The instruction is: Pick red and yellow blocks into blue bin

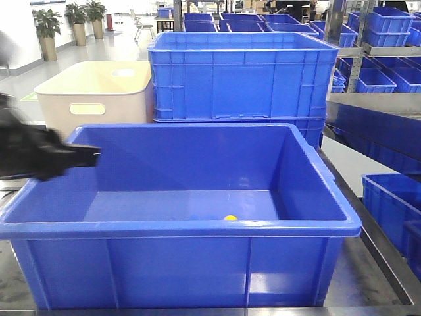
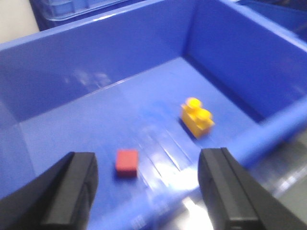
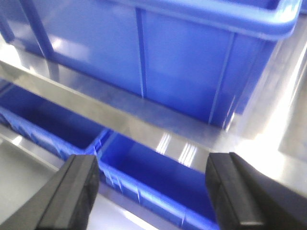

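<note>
So your red cube [image 2: 127, 161] and yellow studded brick [image 2: 197, 117] both sit apart on the blue bin [image 2: 96, 62] floor, looks like; left gripper [image 2: 148, 191] and right gripper [image 3: 151, 194] gape wide, empty.

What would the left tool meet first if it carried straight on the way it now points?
Probably the blue bin: its floor near the red cube, which lies between the open fingers of the left tool. Depth is unclear.
</note>
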